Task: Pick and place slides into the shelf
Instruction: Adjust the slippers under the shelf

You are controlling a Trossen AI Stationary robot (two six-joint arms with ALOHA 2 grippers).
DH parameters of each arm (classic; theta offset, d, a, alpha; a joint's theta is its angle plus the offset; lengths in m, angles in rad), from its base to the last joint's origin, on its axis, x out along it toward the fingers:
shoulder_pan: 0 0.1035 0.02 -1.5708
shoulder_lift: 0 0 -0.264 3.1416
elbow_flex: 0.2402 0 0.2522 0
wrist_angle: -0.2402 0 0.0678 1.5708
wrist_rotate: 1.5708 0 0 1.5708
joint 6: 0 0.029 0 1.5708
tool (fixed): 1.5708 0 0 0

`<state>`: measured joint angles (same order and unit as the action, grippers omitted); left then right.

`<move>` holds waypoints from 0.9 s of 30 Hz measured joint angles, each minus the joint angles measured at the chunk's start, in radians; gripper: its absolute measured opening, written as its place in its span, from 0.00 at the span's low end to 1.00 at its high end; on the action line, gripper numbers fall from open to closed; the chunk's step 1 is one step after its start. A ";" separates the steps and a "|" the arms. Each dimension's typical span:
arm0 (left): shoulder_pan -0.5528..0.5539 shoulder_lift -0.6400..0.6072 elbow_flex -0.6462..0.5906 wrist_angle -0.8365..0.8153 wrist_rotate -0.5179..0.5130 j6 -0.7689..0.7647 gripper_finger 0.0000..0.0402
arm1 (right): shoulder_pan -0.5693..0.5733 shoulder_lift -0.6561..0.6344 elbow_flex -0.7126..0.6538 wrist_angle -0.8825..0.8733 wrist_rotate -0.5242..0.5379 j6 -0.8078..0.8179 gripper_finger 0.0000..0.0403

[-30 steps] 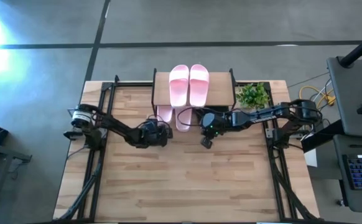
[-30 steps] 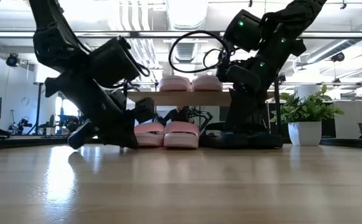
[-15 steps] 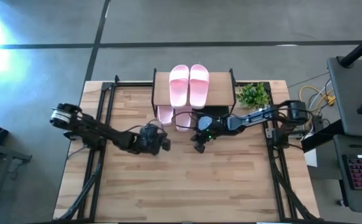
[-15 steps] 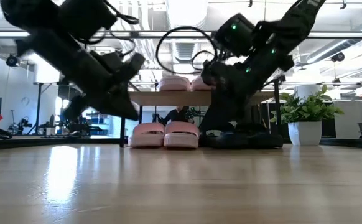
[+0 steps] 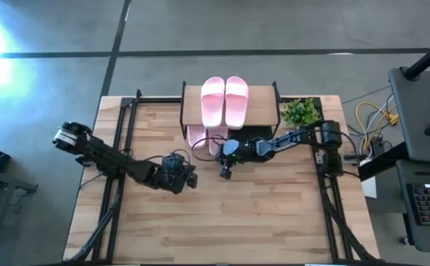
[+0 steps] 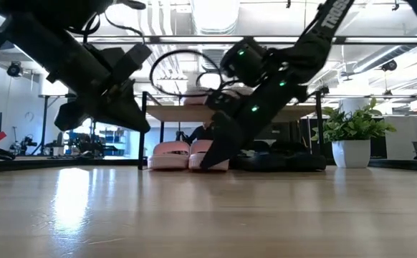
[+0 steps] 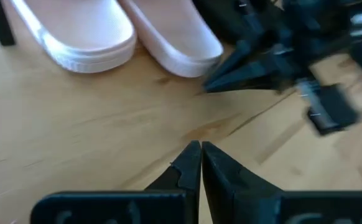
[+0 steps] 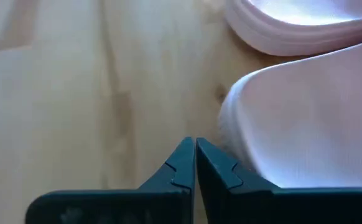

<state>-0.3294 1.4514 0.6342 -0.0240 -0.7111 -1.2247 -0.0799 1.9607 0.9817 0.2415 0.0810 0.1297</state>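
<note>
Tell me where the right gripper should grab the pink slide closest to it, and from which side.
Probably by the wide strap of the pale pink slide under the shelf. It lies flat on the tabletop with its rounded end facing out, so come in low from the open table side. The right gripper, jaws shut, would need to open first. The left gripper waits nearby, also shut.

On the shelf (image 5: 230,111) two slides (image 5: 224,100) lie side by side, and under it two more slides (image 6: 188,155) stand on the table (image 5: 215,214). A plant (image 5: 300,113) stands right of the shelf. The left gripper (image 5: 189,177) is in front of the shelf, and the right gripper (image 5: 225,171) is just beside the lower slides.
</note>
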 joint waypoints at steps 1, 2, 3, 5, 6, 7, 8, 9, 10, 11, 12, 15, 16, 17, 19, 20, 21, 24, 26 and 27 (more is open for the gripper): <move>0.000 0.000 0.000 0.006 0.001 0.000 0.00 | -0.007 0.016 0.018 -0.008 0.003 -0.002 0.02; -0.001 0.000 0.001 0.008 0.002 0.001 0.00 | -0.015 0.031 0.039 -0.009 0.002 -0.002 0.02; -0.003 0.000 0.000 0.004 0.003 0.000 0.00 | -0.024 0.041 0.059 -0.013 0.006 0.000 0.02; -0.005 0.000 0.000 0.006 0.003 0.001 0.00 | -0.041 0.051 0.099 -0.066 0.016 0.005 0.02; -0.007 0.000 0.000 0.006 0.003 0.001 0.00 | -0.048 0.052 0.121 -0.097 0.029 0.008 0.02; -0.008 0.000 0.000 0.005 0.003 0.001 0.00 | -0.054 0.052 0.135 -0.129 0.044 0.008 0.02; -0.010 0.000 0.000 0.005 0.003 0.001 0.00 | -0.060 0.052 0.149 -0.153 0.052 0.007 0.02; -0.011 0.000 0.000 0.006 0.003 0.001 0.00 | -0.066 0.052 0.162 -0.164 0.050 0.000 0.02; -0.011 0.000 0.000 0.005 0.003 0.001 0.00 | -0.070 0.052 0.170 -0.166 0.035 -0.010 0.02; -0.011 0.000 0.000 0.005 0.003 0.001 0.00 | -0.074 0.051 0.179 -0.175 0.004 -0.020 0.02; -0.011 0.000 0.000 0.006 0.003 0.002 0.00 | -0.077 0.050 0.189 -0.187 -0.041 -0.022 0.02; -0.011 0.000 -0.001 0.005 0.003 0.008 0.00 | -0.077 0.046 0.220 -0.248 -0.213 0.012 0.02; -0.011 0.000 -0.001 0.005 0.003 0.008 0.00 | -0.072 0.043 0.225 -0.270 -0.263 0.027 0.02; -0.012 0.000 -0.001 0.005 0.003 0.008 0.00 | -0.065 0.038 0.225 -0.284 -0.299 0.041 0.02; -0.012 0.000 -0.001 0.005 0.003 0.010 0.00 | -0.047 0.008 0.209 -0.310 -0.318 0.057 0.02; -0.012 0.001 -0.002 0.005 0.001 0.017 0.00 | -0.038 -0.014 0.195 -0.312 -0.309 0.058 0.02; -0.011 0.001 -0.002 0.005 -0.001 0.033 0.00 | -0.030 -0.045 0.175 -0.313 -0.295 0.058 0.02; 0.001 0.024 -0.003 0.012 -0.018 0.086 0.00 | -0.009 -0.148 0.102 -0.310 -0.224 0.058 0.02; 0.022 0.053 -0.005 0.016 -0.037 0.117 0.00 | 0.000 -0.224 0.038 -0.317 -0.152 0.073 0.02; 0.036 0.071 -0.004 0.036 -0.036 0.131 0.00 | 0.004 -0.264 0.006 -0.313 -0.110 0.087 0.02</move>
<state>-0.2937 1.5227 0.6301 0.0116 -0.7468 -1.0936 -0.0759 1.6970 0.9872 -0.0715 -0.0287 0.2171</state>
